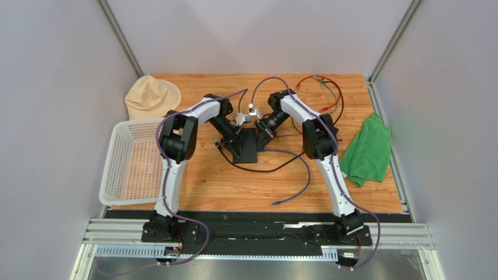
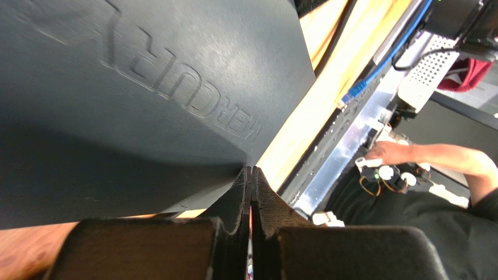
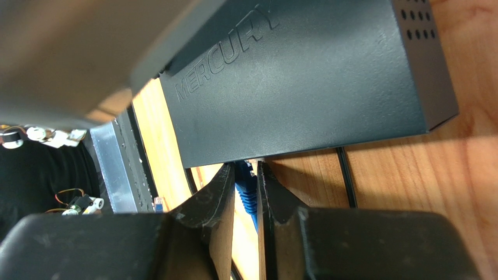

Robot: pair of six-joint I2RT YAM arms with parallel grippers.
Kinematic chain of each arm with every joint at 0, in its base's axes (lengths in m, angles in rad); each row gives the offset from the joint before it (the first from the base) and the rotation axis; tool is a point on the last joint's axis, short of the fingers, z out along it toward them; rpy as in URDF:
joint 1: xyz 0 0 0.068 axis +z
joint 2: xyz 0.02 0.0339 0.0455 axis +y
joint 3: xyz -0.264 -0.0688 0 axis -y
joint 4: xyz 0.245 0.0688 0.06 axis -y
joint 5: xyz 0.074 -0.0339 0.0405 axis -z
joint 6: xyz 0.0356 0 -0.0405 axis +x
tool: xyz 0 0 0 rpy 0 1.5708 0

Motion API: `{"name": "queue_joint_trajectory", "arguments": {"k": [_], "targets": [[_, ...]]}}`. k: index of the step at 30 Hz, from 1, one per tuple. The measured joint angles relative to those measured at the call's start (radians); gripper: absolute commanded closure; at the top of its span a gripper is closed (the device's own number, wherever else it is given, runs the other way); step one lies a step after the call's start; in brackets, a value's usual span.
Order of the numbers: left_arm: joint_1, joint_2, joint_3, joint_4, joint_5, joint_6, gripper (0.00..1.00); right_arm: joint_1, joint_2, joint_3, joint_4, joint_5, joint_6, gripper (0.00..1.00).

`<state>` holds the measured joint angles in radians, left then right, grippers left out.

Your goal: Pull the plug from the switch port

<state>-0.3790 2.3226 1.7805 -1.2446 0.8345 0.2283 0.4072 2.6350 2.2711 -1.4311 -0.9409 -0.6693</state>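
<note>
Right gripper point(image 3: 245, 167): jaws nearly together, clamped on the blue plug point(image 3: 246, 188). The plug sits between the fingers, its tip running under the edge of the switch point(image 3: 304, 87) just ahead of the jaws; the port itself is hidden. Left gripper point(image 2: 252, 172): jaws fully together, holding nothing, tips at the switch's corner — contact unclear. Cable point(image 1: 304, 175) loops off right of the jaws, free end on the wooden table point(image 1: 204, 186). Basket point(image 1: 125, 160) left, green cloth point(image 1: 368, 149) right, beige hat point(image 1: 151, 96) far left. Grey walls.
</note>
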Motion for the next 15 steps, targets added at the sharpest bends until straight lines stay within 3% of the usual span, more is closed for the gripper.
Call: {"name": "queue_joint_trajectory", "arguments": {"k": [15], "targets": [[-0.003,0.015,0.035,-0.008,-0.058,-0.078,1.0,0.0,-0.001,0.0,0.002,0.006,0.014,1.0]]}}
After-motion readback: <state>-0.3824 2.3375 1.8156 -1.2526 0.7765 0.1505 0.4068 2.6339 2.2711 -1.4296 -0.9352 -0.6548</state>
